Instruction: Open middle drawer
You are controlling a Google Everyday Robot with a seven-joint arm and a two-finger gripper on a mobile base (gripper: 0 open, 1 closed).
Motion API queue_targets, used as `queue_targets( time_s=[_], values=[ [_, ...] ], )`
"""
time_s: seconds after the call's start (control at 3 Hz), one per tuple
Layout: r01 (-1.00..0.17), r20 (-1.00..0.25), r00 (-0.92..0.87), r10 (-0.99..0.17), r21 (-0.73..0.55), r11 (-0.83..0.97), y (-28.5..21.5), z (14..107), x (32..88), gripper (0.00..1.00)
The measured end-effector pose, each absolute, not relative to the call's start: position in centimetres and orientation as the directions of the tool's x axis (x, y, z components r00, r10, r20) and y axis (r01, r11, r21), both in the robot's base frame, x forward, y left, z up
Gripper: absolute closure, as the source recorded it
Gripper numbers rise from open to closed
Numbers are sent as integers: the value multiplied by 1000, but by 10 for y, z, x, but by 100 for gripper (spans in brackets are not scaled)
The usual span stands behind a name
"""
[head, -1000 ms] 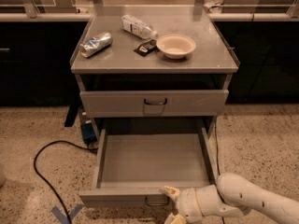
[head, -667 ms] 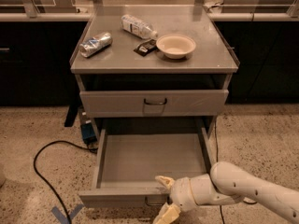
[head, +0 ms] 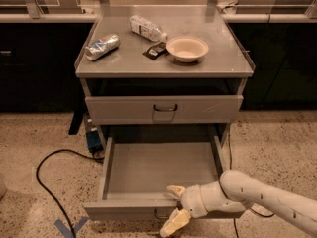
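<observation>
The middle drawer (head: 161, 171) is a grey metal drawer pulled far out of the cabinet, and its tray is empty. Its front panel (head: 119, 211) faces me at the bottom, with a small dark wire handle (head: 159, 215). My gripper (head: 174, 207) comes in from the right on a white arm and sits at the drawer front, just right of the handle. Its fingers are spread, one fingertip (head: 175, 190) over the front's top edge and the other (head: 172, 225) below it. It holds nothing.
The drawer above (head: 163, 109) is shut. On the cabinet top (head: 218, 58) lie a crushed can (head: 102, 46), a plastic bottle (head: 146, 29), a dark packet (head: 155, 49) and a white bowl (head: 187, 48). A black cable (head: 49, 182) loops on the speckled floor at left.
The gripper has shifted a little left along the drawer front and its fingers have stayed spread apart. The drawer has stayed pulled out.
</observation>
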State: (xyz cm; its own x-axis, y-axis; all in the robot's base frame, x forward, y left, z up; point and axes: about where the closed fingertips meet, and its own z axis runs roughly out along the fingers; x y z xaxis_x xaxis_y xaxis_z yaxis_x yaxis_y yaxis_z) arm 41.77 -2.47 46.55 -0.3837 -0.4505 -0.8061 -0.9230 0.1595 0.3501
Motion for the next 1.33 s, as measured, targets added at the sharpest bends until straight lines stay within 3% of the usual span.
queue_targets(
  time_s=[0.67, 1.33],
  values=[
    [-894, -781, -447, -436, 412, 179, -34, 446, 407, 0],
    [-859, -758, -502, -417, 492, 139, -27, 461, 360, 0]
  ],
)
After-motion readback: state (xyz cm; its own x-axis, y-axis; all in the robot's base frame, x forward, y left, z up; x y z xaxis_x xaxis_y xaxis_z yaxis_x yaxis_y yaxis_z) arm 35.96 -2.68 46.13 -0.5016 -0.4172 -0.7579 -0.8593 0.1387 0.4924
